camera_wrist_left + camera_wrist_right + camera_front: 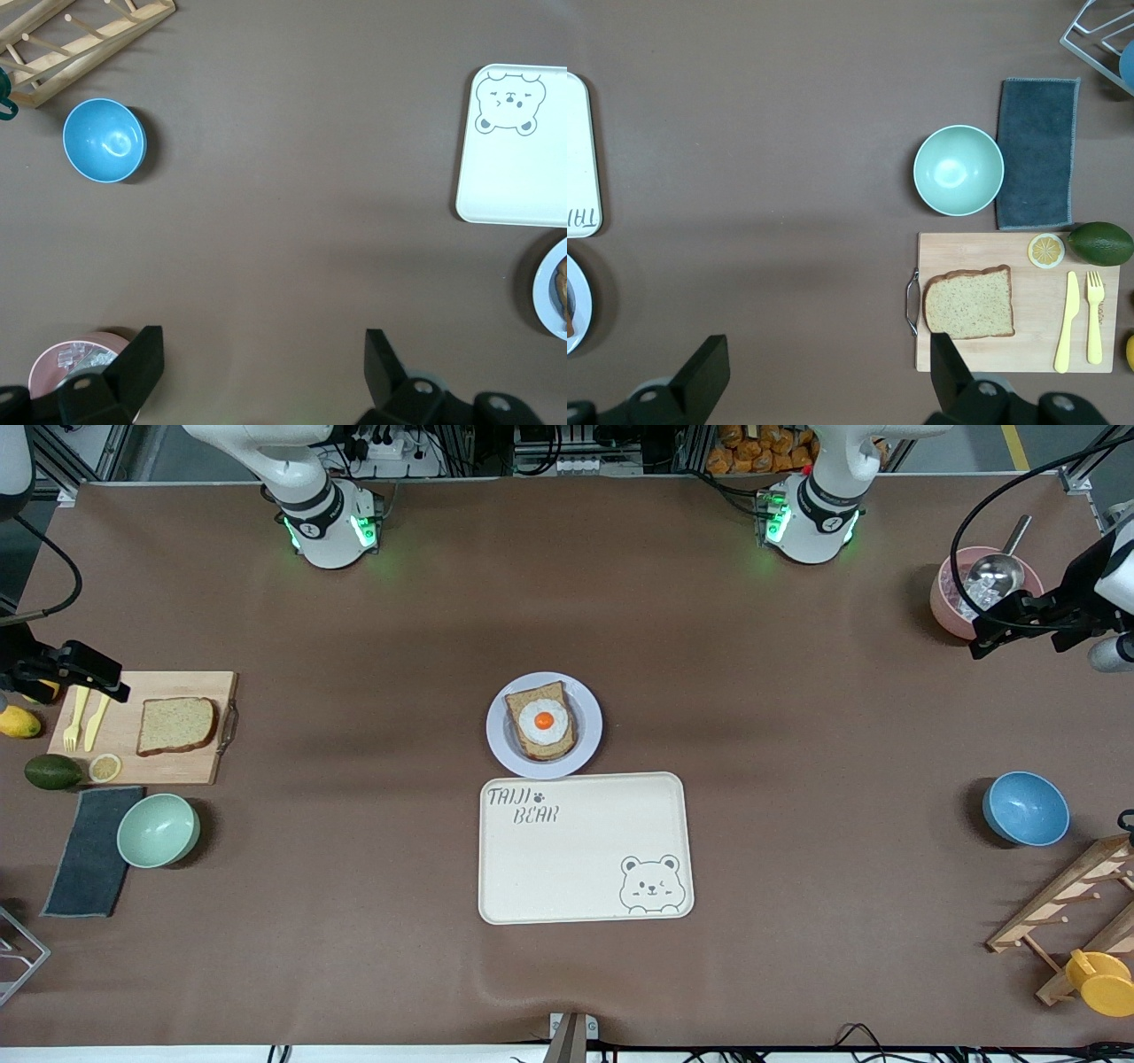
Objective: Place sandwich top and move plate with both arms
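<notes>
The sandwich top (176, 725), a plain speckled slice, lies on a wooden cutting board (190, 769) at the right arm's end of the table; it also shows in the right wrist view (968, 303). The pale plate (499, 740) sits mid-table and bears a bread slice with a fried egg (541, 721). The plate's rim shows in both the left wrist view (546, 297) and the right wrist view (579, 305). My right gripper (106, 678) (828, 372) is open and empty, over the board's outer end. My left gripper (990, 633) (264, 365) is open and empty, over a pink bowl.
A cream bear tray (585, 849) lies just nearer the camera than the plate. A mint bowl (159, 830), grey cloth (89, 850) and avocado (51, 771) surround the board, and yellow cutlery (86, 717) lies on it. A pink bowl with scoop (957, 598), blue bowl (1025, 808) and wooden rack (1072, 903) are at the left arm's end.
</notes>
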Action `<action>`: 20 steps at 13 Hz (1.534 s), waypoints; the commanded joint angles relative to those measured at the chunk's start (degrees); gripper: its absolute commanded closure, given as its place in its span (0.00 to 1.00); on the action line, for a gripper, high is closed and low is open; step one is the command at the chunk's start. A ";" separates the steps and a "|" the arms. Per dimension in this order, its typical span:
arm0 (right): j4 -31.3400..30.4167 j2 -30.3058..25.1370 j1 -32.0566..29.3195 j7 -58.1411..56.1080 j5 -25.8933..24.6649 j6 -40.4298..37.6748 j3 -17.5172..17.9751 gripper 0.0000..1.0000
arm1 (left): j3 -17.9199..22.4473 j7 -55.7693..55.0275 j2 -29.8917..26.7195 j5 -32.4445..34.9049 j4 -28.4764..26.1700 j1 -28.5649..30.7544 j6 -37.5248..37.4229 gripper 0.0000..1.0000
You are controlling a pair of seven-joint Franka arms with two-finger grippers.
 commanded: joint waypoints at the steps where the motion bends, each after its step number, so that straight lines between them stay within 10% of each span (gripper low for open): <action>1: 0.10 -0.03 0.21 -0.20 -0.71 -0.30 -0.09 0.00 | 0.08 0.23 0.17 -0.54 1.08 0.22 -0.41 0.00; 20: -11.48 4.45 -14.11 -10.64 2.54 6.53 -0.27 0.00 | -0.01 0.93 0.79 -0.81 -0.58 1.36 -0.41 0.00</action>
